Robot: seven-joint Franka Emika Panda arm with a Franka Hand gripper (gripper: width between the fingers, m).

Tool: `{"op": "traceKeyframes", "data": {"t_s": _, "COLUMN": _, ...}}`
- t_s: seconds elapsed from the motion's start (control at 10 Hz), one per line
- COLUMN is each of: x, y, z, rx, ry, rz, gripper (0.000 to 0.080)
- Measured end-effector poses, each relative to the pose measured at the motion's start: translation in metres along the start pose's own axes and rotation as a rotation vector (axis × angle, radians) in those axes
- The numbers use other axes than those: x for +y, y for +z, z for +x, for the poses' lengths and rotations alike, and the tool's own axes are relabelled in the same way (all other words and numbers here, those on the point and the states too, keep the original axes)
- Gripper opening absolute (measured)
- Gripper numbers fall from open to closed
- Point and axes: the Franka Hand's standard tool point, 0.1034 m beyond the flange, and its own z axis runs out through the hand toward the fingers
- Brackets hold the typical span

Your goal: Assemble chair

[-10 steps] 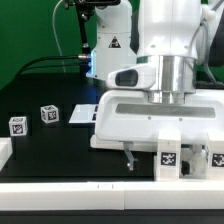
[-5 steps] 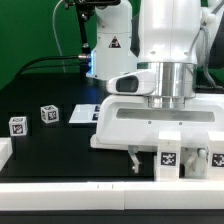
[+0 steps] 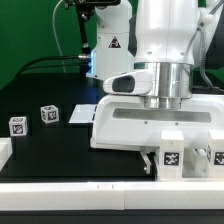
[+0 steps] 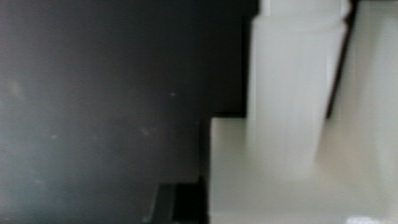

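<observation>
Well to the exterior view's left of the fingers (image 3: 150,163), two chair blocks (image 3: 48,114) sit on the dark surface (image 3: 60,150) — square black-and-white tags, no readable writing. The fingers are nearly closed — a tagged chair part (image 3: 170,155) stands just beside them, on the exterior view's right.

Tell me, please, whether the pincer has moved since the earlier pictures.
Yes: the pincer nearly closed, its visible finger sliding toward the exterior view's right, nearer the tagged block.

Two small tagged cubes (image 3: 48,114) stand well apart from the gripper (image 3: 150,166); two larger tagged blocks (image 3: 170,156) sit just beside it; one marker board (image 3: 80,115) lies between; one plain edge block (image 3: 4,150) lies farthest off.
</observation>
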Motion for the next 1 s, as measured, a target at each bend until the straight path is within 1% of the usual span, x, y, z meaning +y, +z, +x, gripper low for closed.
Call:
{"op": "traceKeyframes", "data": {"t_s": 0.1, "x": 0.002, "y": -0.002, "z": 0.002, "rx": -0.001, "ry": -0.004, "rz": 0.001, "gripper": 0.0036}}
{"op": "traceKeyframes", "data": {"t_s": 0.2, "x": 0.008, "y": -0.011, "z": 0.003, "rx": -0.035, "ry": 0.008, "rz": 0.012, "gripper": 0.0033}}
{"op": "traceKeyframes", "data": {"t_s": 0.3, "x": 0.014, "y": -0.022, "z": 0.002, "rx": -0.084, "ry": 0.028, "rz": 0.030, "gripper": 0.0030}}
{"op": "traceKeyframes", "data": {"t_s": 0.4, "x": 0.019, "y": -0.034, "z": 0.006, "rx": -0.094, "ry": 0.042, "rz": 0.040, "gripper": 0.0030}}
{"op": "traceKeyframes", "data": {"t_s": 0.5, "x": 0.021, "y": -0.047, "z": 0.000, "rx": -0.178, "ry": 0.064, "rz": 0.063, "gripper": 0.0030}}
{"op": "traceKeyframes", "data": {"t_s": 0.6, "x": 0.020, "y": -0.064, "z": 0.001, "rx": -0.303, "ry": 0.101, "rz": 0.085, "gripper": 0.0030}}
{"op": "traceKeyframes", "data": {"t_s": 0.7, "x": 0.022, "y": -0.068, "z": 0.007, "rx": -0.378, "ry": 0.111, "rz": 0.091, "gripper": 0.0030}}
{"op": "traceKeyframes", "data": {"t_s": 0.8, "x": 0.022, "y": -0.064, "z": 0.005, "rx": -0.427, "ry": 0.109, "rz": 0.093, "gripper": 0.0030}}
{"op": "traceKeyframes", "data": {"t_s": 0.9, "x": 0.022, "y": -0.064, "z": 0.002, "rx": -0.469, "ry": 0.109, "rz": 0.097, "gripper": 0.0030}}
{"op": "traceKeyframes", "data": {"t_s": 1.0, "x": 0.022, "y": -0.065, "z": -0.004, "rx": -0.542, "ry": 0.090, "rz": 0.094, "gripper": 0.0030}}
